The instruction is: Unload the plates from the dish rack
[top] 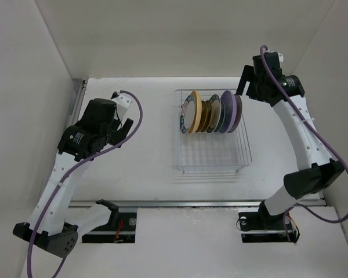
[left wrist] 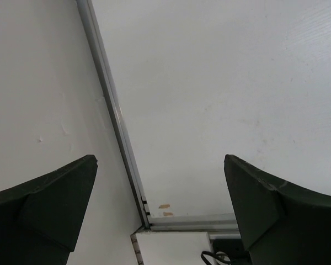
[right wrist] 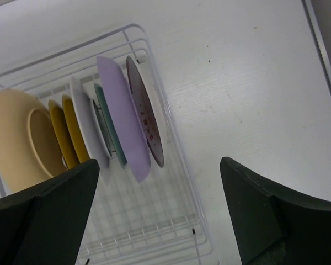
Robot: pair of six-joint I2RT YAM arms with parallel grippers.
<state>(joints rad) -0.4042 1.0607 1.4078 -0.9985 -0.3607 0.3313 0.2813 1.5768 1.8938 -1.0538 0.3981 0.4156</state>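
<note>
The dish rack (top: pixel 211 157) sat on the white table (top: pixel 145 168) a little toward 3 o'clock of centre, and every one of the plates (top: pixel 211 113) stood on edge in the slots at its 12 o'clock end; the rack's 6 o'clock half held nothing. In the right wrist view they ran in a row: a pale yellow plate (right wrist: pixel 11 138), two mustard ones (right wrist: pixel 71 132), a white one (right wrist: pixel 88 124), a teal one (right wrist: pixel 109 130), a lavender plate (right wrist: pixel 124 121), then a white plate with a dark red pattern (right wrist: pixel 146 110). The right gripper (top: pixel 243 87) hung at about 1 o'clock of the rack, apart from the plates, jaws wide and holding nothing. The left gripper (top: pixel 126 133) hung well off at 9 o'clock over bare table, jaws likewise wide and empty
</note>
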